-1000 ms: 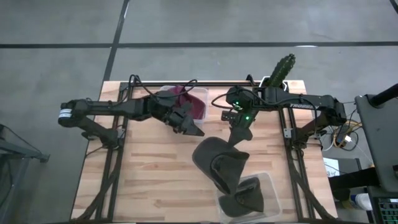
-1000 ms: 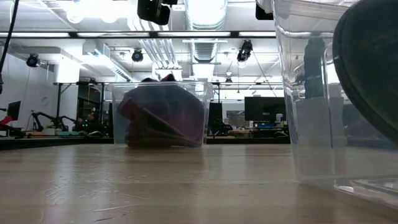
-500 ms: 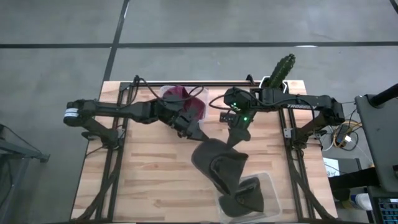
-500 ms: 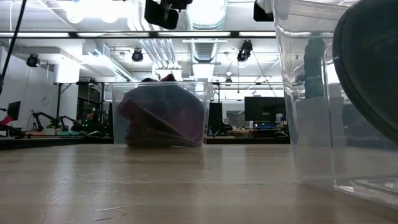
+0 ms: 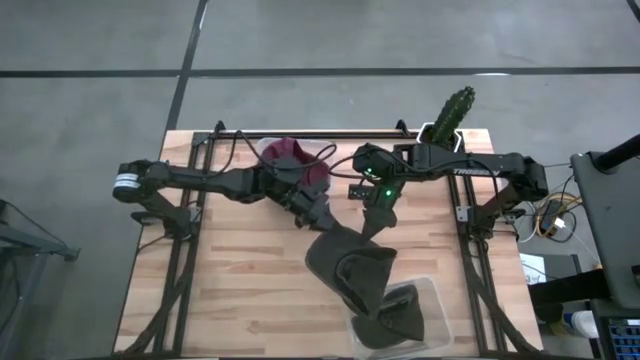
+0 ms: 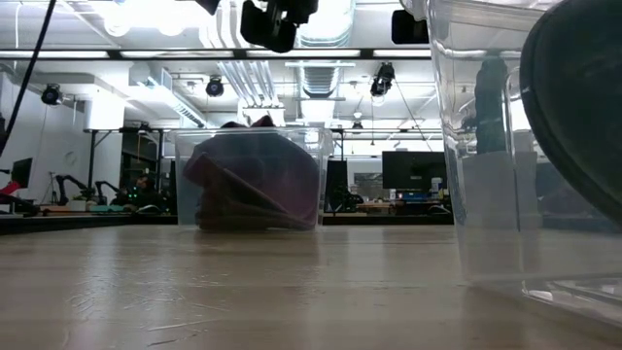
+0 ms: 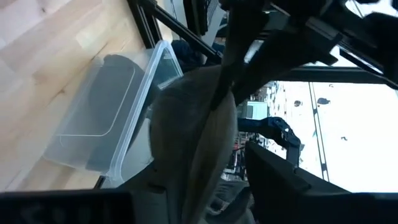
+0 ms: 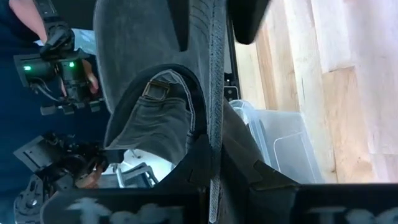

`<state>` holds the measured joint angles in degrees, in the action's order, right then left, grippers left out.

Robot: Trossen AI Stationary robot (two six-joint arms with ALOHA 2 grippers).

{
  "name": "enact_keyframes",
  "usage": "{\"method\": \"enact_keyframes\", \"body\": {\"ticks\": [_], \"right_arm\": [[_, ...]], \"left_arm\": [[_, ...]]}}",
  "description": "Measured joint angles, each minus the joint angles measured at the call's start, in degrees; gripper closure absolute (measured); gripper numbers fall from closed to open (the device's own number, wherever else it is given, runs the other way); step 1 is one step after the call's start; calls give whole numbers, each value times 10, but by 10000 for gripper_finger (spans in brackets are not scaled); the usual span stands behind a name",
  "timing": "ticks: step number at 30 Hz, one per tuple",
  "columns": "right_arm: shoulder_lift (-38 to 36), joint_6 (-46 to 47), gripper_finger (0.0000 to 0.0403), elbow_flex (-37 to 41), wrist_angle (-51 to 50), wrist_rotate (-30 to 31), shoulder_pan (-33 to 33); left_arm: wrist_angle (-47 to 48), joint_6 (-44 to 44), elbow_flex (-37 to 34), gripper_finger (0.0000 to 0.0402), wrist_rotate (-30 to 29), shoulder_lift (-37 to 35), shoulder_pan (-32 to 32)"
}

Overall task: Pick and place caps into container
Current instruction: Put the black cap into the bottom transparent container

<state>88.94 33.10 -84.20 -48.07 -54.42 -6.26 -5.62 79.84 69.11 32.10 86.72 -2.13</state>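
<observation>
A dark olive-grey cap (image 5: 350, 265) hangs from my right gripper (image 5: 372, 225), which is shut on it above the table's middle. The cap's lower end reaches over the clear container (image 5: 436, 298) at the near right, where another dark cap (image 5: 402, 320) lies. My left gripper (image 5: 322, 217) is open right beside the held cap's upper part. Its fingers (image 8: 249, 18) stand on either side of the cap's stitched edge; whether they touch it I cannot tell. Maroon caps (image 5: 288, 155) lie in a clear container (image 5: 322, 150) at the far middle. My right gripper pinches a stitched edge of the cap (image 8: 214, 134) between its two fingers. The fingers slant down toward the table's near edge. The cap hangs below them, clear of the table top, with its back strap and buckle (image 8: 157, 88) turned toward my wrist.
A green cactus (image 5: 452, 112) stands at the far right corner. The arms' black frames run along the table's left, right and far sides. A person's bare hand (image 8: 59, 37) shows beyond the table. Bare wood lies at the near left (image 5: 230, 300).
My left gripper has gone from beside the far container toward the table's right and near edge, up to the hanging cap. My right gripper and the cap have shifted slightly toward the left.
</observation>
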Motion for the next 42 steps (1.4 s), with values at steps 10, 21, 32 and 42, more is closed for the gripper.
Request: {"method": "enact_keyframes", "body": {"ticks": [10, 21, 32, 42], "right_arm": [[1, 3, 390, 0, 4, -18, -1], [-12, 33, 338, 0, 12, -27, -2], [-53, 79, 218, 0, 11, -66, -10], [-119, 137, 202, 0, 10, -86, -42]], "left_arm": [[-8, -18, 1, 389, 12, 1, 2], [-12, -17, 4, 396, 19, -15, 7], [-8, -32, 2, 396, -13, -28, 16], [-8, -49, 5, 396, -110, -40, 66]]}}
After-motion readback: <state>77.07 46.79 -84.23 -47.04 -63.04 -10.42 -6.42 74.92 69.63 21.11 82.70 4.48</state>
